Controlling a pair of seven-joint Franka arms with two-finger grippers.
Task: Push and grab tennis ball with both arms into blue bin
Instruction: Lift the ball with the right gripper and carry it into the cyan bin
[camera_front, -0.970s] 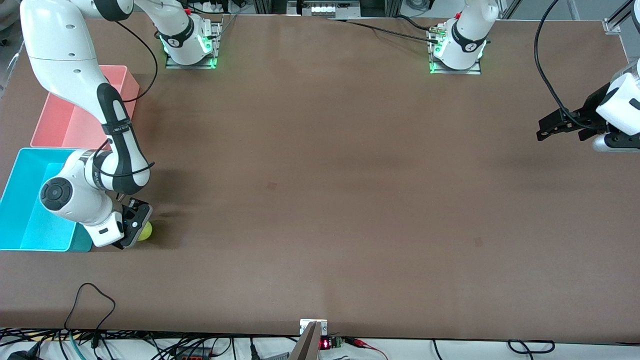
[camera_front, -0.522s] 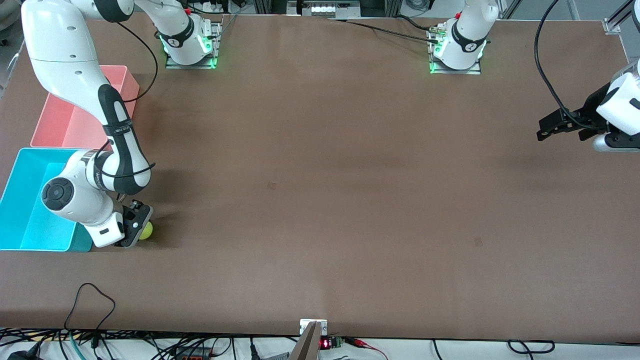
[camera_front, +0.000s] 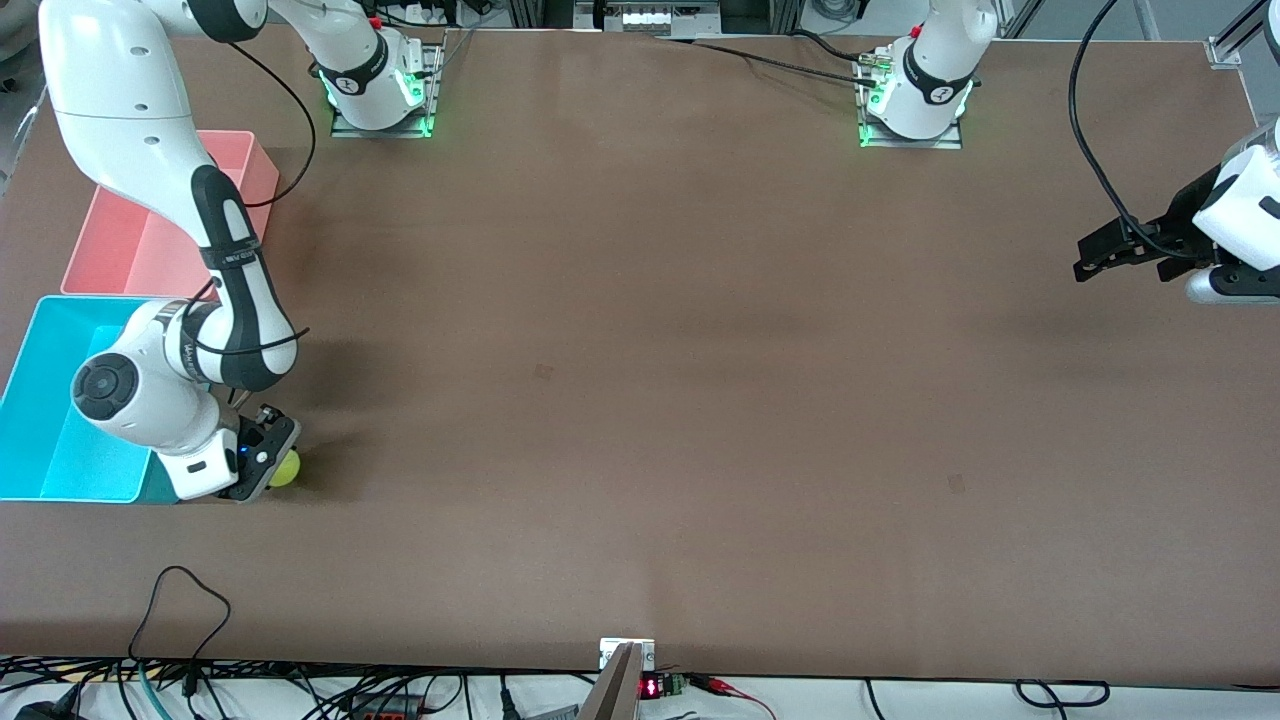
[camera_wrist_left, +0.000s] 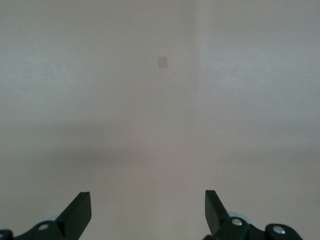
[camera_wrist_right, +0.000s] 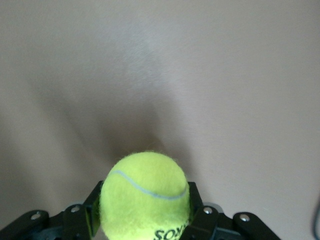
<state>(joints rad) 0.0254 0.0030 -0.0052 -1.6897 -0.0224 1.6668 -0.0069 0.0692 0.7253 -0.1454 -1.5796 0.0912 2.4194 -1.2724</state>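
The tennis ball (camera_front: 286, 469) is yellow-green and sits between the fingers of my right gripper (camera_front: 268, 462), low at the table, just beside the blue bin's (camera_front: 45, 318) corner nearest the front camera. In the right wrist view the ball (camera_wrist_right: 145, 192) fills the gap between the two black fingers (camera_wrist_right: 196, 200), which press its sides, with dark lettering showing on its lower part. My left gripper (camera_front: 1092, 262) is open and empty above bare table at the left arm's end, where that arm waits; its wrist view (camera_wrist_left: 148, 200) shows only bare table.
A pink bin (camera_front: 130, 250) of the same size stands against the blue bin, farther from the front camera. Cables hang along the table edge (camera_front: 180, 600) nearest the front camera. The brown table top stretches wide between the two arms.
My right gripper has shifted slightly toward the blue bin with the ball in its fingers. The left arm has not moved.
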